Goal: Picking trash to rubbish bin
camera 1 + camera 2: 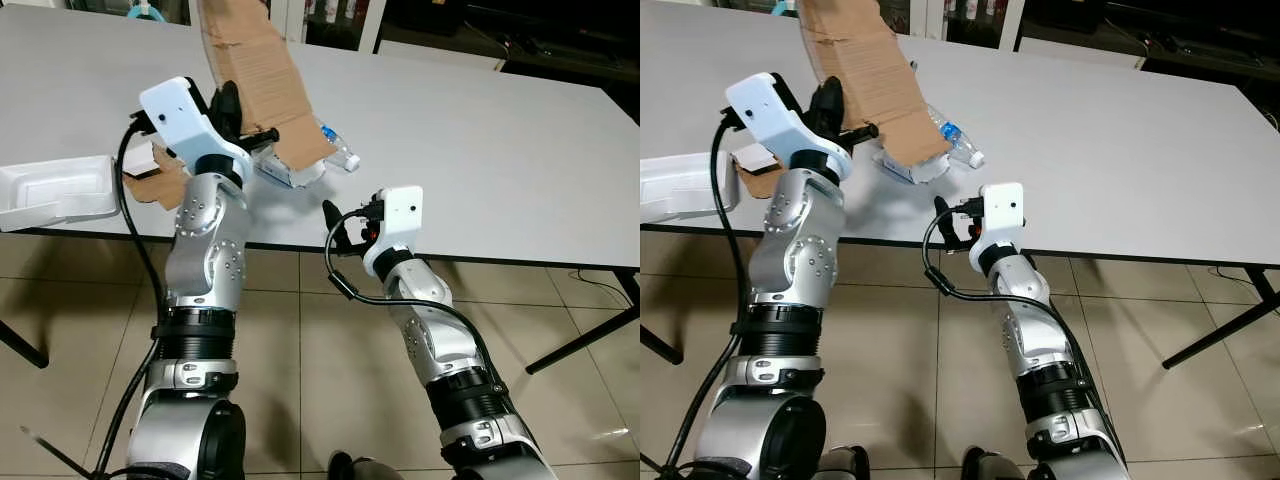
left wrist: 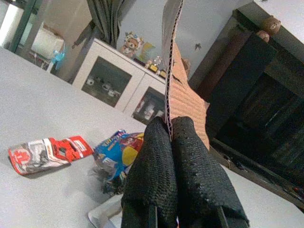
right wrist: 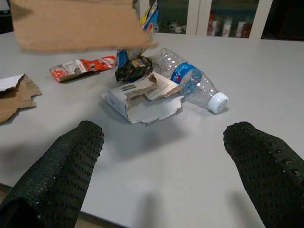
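Two silver arms reach over the near edge of a grey table (image 1: 520,150) strewn with trash. On the robot's left, the left gripper (image 2: 170,137) is raised above the tabletop with its black fingers (image 2: 152,161) pressed together on the edge of a long sheet of brown cardboard (image 1: 258,70), which hangs lifted and tilted over the litter below. Under that sheet lie a torn white paper box (image 3: 137,99), a clear plastic bottle (image 3: 192,83) on its side with a blue label and white cap, a crumpled dark wrapper (image 3: 134,68), a blue snack bag (image 2: 116,152) and a flat red-and-white packet (image 3: 80,67), all close together. Torn brown cardboard scraps (image 3: 16,97) rest nearer the table's left side, beside a white foam tray (image 1: 55,190) at the edge. The right gripper (image 3: 166,156) hovers low at the table's near edge, its two fingers spread wide apart and holding nothing, pointed toward the box and bottle. Beige floor tiles (image 1: 300,330) show beneath the table.
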{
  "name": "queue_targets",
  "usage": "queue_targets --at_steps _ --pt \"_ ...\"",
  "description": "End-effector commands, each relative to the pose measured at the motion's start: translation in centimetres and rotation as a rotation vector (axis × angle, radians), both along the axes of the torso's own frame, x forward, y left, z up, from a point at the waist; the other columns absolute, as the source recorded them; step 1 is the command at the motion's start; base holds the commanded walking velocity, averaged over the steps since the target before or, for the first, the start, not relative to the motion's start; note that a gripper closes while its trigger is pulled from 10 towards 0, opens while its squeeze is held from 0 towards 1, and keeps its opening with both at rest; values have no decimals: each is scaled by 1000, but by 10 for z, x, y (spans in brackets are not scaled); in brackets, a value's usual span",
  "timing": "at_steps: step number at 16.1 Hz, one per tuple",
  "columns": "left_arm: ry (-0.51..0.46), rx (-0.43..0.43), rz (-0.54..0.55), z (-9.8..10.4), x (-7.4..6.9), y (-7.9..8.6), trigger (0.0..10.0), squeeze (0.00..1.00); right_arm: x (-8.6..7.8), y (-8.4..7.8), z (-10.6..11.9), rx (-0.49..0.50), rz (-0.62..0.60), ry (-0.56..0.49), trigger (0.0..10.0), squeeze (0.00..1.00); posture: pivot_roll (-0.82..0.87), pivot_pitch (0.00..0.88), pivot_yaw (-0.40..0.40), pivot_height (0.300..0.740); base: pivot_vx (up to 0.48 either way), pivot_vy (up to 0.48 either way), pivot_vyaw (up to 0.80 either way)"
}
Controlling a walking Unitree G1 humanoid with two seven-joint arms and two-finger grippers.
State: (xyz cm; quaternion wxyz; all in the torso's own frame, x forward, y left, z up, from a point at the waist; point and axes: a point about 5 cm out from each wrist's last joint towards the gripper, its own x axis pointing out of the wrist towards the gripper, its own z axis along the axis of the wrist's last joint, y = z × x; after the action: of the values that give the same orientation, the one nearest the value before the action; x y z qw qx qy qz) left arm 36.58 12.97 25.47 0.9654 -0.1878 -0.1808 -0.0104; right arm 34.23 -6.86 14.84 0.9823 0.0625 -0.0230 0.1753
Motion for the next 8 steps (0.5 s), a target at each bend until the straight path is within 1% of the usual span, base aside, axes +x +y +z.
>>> queue_targets --at_steps 1,2,3,4,6,7,8 --pt "-40 81 -15 6 -2 -8 10000 0 4 -9 5 18 -42 -22 10000 0 -55 53 -105 740 0 0 0" --pt "-49 134 -3 6 -2 -7 10000 0 4 -10 6 20 -53 -28 10000 0 -54 51 -105 740 0 0 0" --pt "-53 239 17 3 -2 -5 10000 0 6 -15 11 27 -85 -47 10000 0 -54 51 -104 740 0 0 0" --pt "-47 287 22 0 -2 -3 10000 0 8 -18 14 35 -107 -59 10000 0 -52 49 -103 740 0 0 0" --pt "-34 456 58 -10 -5 5 10000 0 13 -34 26 62 -191 -106 10000 0 -53 46 -101 740 0 0 0" --pt "-26 496 63 -14 -6 7 10000 0 14 -38 28 63 -208 -120 10000 0 -52 45 -100 740 0 0 0" --pt "0 548 67 -23 -8 11 10000 0 14 -46 32 66 -239 -141 10000 0 -53 33 -98 740 0 0 0"
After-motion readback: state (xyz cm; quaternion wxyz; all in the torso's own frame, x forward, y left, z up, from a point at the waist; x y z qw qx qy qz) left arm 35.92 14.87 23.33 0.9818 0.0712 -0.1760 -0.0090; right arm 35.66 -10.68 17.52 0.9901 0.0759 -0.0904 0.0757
